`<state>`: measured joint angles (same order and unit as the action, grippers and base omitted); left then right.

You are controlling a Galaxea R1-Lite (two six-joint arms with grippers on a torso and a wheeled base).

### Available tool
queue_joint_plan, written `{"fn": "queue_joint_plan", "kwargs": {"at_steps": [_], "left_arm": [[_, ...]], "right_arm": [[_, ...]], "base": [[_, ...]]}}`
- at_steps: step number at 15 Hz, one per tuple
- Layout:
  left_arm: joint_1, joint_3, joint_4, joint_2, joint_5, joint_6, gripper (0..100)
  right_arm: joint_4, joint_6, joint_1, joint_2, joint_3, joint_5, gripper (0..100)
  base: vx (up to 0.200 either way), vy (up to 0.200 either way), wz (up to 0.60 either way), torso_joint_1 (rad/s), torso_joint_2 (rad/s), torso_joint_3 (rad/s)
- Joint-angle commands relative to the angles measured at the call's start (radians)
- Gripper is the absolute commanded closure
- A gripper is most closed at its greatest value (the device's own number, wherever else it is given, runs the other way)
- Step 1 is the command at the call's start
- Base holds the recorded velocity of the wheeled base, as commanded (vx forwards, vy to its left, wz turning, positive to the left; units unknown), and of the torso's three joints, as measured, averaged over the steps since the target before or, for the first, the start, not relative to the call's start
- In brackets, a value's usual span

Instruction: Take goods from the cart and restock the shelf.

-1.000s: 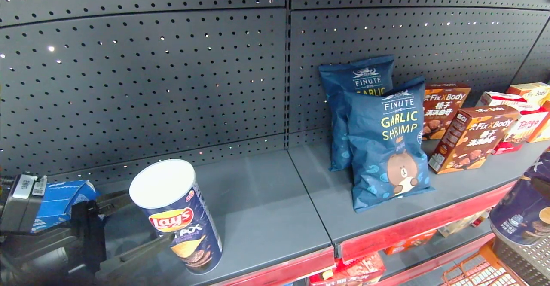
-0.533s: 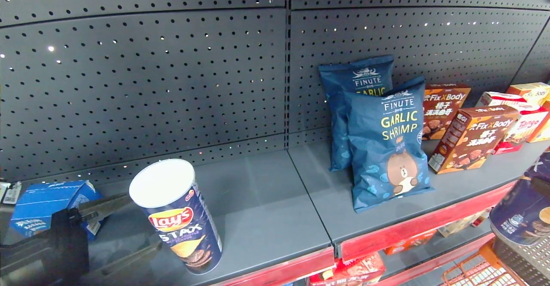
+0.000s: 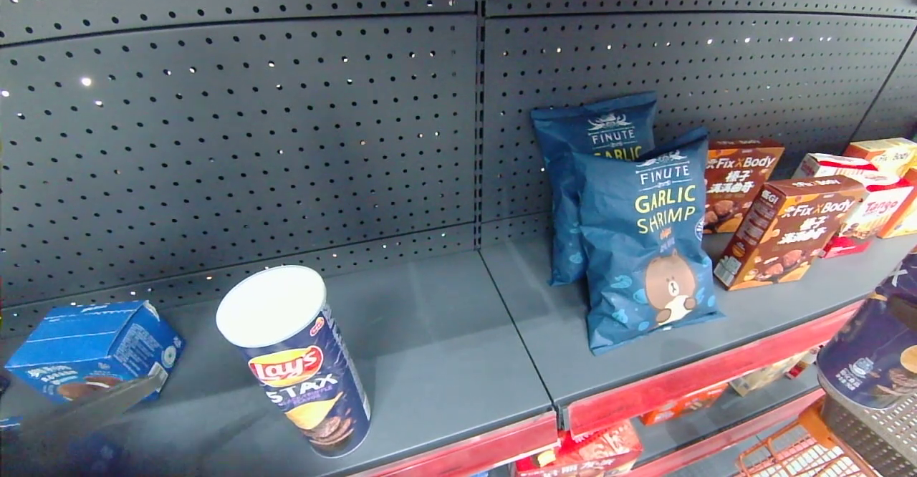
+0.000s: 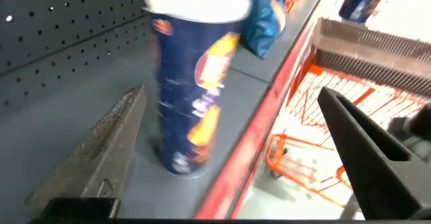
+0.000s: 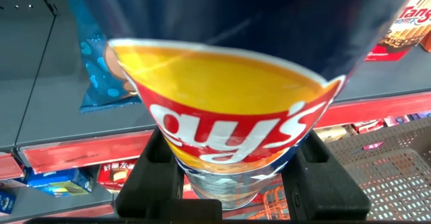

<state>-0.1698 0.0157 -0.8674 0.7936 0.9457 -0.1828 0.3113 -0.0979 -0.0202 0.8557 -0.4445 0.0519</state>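
Observation:
A dark blue chip can (image 3: 294, 362) with a white lid stands upright on the grey shelf (image 3: 444, 341) at the left. In the left wrist view that can (image 4: 195, 83) is ahead of my left gripper (image 4: 232, 96), which is open and apart from it. One of its grey fingers (image 3: 100, 402) shows at the lower left of the head view. My right gripper (image 5: 236, 177) is shut on a second chip can (image 5: 229, 103). That second can (image 3: 870, 352) hangs at the right edge, over the cart (image 3: 802, 452).
A blue box (image 3: 93, 348) lies left of the standing can. Two blue snack bags (image 3: 637, 233) lean mid-shelf, with brown boxes (image 3: 788, 230) and red-and-white packs (image 3: 870, 205) to their right. A perforated back wall (image 3: 286, 140) rises behind. Bare shelf lies between the can and bags.
My left gripper has drawn back from the standing can toward the lower left, uncovering the blue box. The can has stayed put. The right arm and its can have not moved.

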Motion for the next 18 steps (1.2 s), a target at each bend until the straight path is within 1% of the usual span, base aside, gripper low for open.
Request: {"fn": "queue_joint_plan", "kwargs": {"at_steps": [1,3,4,5,6,8,9,10,11,12,13,14,15,16,17,18], "left_arm": [[-0.054,0.069,0.329,-0.439,-0.012,-0.101,0],[-0.056,0.084,0.502,-0.634,-0.059,-0.141,0],[-0.056,0.079,0.558,-0.711,-0.068,-0.130,0],[-0.059,0.090,0.558,-0.697,-0.097,-0.129,0],[-0.060,0.092,0.556,-0.697,-0.107,-0.136,0],[-0.060,0.066,0.555,-0.697,-0.131,-0.110,0],[-0.060,0.052,0.565,-0.697,-0.200,-0.067,0],[-0.060,0.006,0.568,-0.697,-0.306,0.002,0],[-0.060,-0.016,0.573,-0.697,-0.403,0.080,0],[-0.060,-0.016,0.625,-0.697,-0.502,0.146,0],[-0.060,-0.014,0.650,-0.697,-0.548,0.170,0],[-0.060,-0.016,0.705,-0.697,-0.688,0.249,0],[-0.060,-0.016,0.763,-0.697,-0.831,0.290,0],[-0.060,-0.016,0.805,-0.699,-0.920,0.298,0],[-0.060,-0.016,0.818,-0.697,-0.999,0.287,0],[-0.060,-0.016,0.818,-0.697,-1.016,0.275,0]], "right_arm": [[0.000,0.000,-0.001,-0.017,0.009,0.000,100],[0.000,-0.002,-0.003,-0.026,0.012,0.000,100],[0.000,-0.002,-0.001,-0.026,0.009,0.000,100],[0.000,-0.002,-0.003,-0.027,0.004,0.000,100],[0.002,-0.002,-0.001,-0.029,0.003,0.000,100],[0.002,-0.005,-0.007,-0.030,0.007,0.000,100],[0.009,-0.005,-0.009,-0.032,0.010,0.000,100],[0.023,-0.005,-0.007,-0.040,0.016,0.000,100],[0.023,-0.003,-0.009,-0.053,0.023,0.002,100],[0.023,-0.003,-0.009,-0.057,0.026,0.002,100],[0.023,-0.003,-0.010,-0.058,0.026,0.002,100],[0.023,-0.002,-0.010,-0.058,0.026,0.003,100],[0.025,0.000,-0.012,-0.060,0.026,0.003,100],[0.025,0.001,-0.012,-0.060,0.027,0.003,100],[0.025,0.012,-0.012,-0.061,0.036,0.003,100],[0.026,0.017,-0.014,-0.061,0.046,0.003,100]], "base": [[0.000,0.000,0.00,0.000,0.00,0.000],[0.000,0.000,0.00,0.000,0.00,0.000],[0.000,0.000,0.00,0.000,0.00,0.000],[0.000,0.000,0.00,0.000,0.00,0.000],[0.000,0.000,0.00,0.000,0.00,0.000],[0.000,0.000,0.00,0.000,0.00,0.000],[0.000,0.000,0.00,0.000,0.00,0.000],[0.000,0.000,0.00,0.000,0.00,0.000],[0.000,0.000,0.00,0.000,0.00,0.000],[0.000,0.000,0.00,0.000,0.00,0.000],[0.000,0.000,0.00,0.000,0.00,0.000],[0.000,0.000,0.00,0.000,0.00,0.000],[0.000,0.000,0.00,0.000,0.00,0.000],[0.000,0.000,0.00,0.000,0.00,0.000],[0.000,0.000,0.00,0.000,0.00,0.000],[0.000,0.000,0.00,0.000,0.00,0.000]]}}
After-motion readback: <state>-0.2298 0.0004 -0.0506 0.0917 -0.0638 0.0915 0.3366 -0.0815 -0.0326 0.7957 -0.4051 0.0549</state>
